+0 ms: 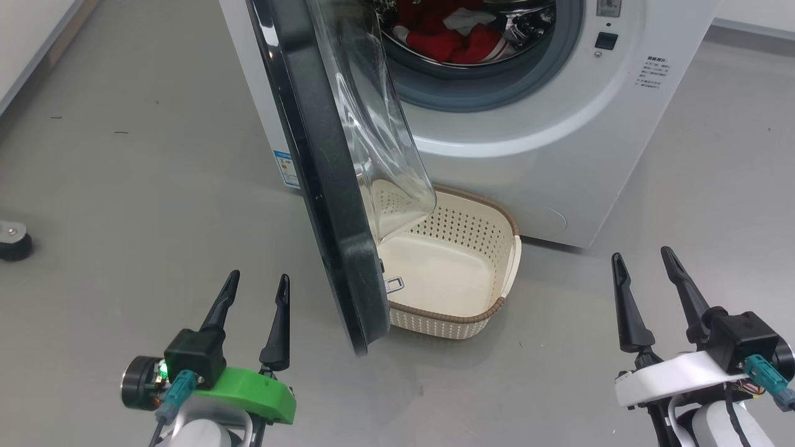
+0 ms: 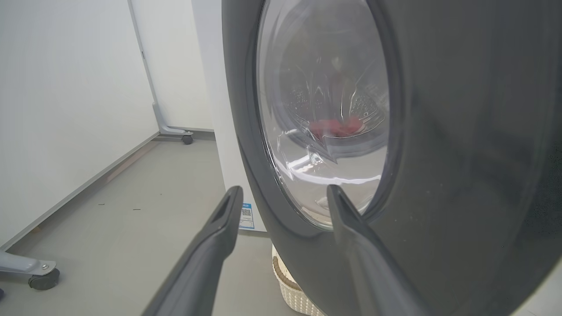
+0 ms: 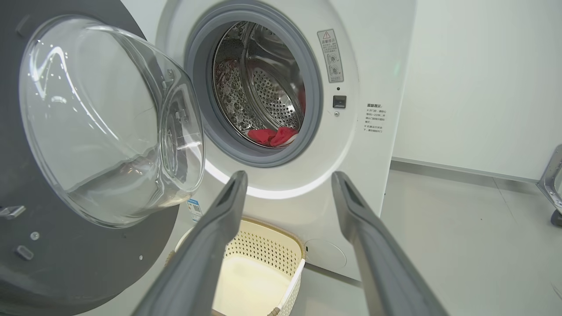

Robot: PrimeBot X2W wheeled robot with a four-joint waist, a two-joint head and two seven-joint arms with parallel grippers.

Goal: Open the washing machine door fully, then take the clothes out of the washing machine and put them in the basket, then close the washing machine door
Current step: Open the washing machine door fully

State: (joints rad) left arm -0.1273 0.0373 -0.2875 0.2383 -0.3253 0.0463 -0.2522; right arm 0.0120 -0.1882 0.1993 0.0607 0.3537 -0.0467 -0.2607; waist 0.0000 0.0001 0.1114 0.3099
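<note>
The washing machine (image 1: 559, 136) stands ahead with its door (image 1: 323, 180) swung out edge-on toward me, about half open. The door's glass bowl (image 3: 105, 123) bulges toward the port. Red clothes (image 1: 447, 37) lie in the steel drum (image 3: 263, 87); they also show at the drum's bottom lip (image 3: 274, 136). The cream basket (image 1: 459, 316) sits on the floor against the machine's front, partly under the door, and holds nothing. My left gripper (image 1: 258, 282) is open, low and left of the door's outer face (image 2: 461, 153). My right gripper (image 1: 643, 257) is open at lower right, apart from everything.
Grey floor (image 1: 124, 186) spreads to the left and right of the machine. A black caster (image 1: 13, 242) sits at the far left. A wheeled metal stand foot (image 2: 30, 270) and white wall panels (image 2: 66, 87) lie to the left.
</note>
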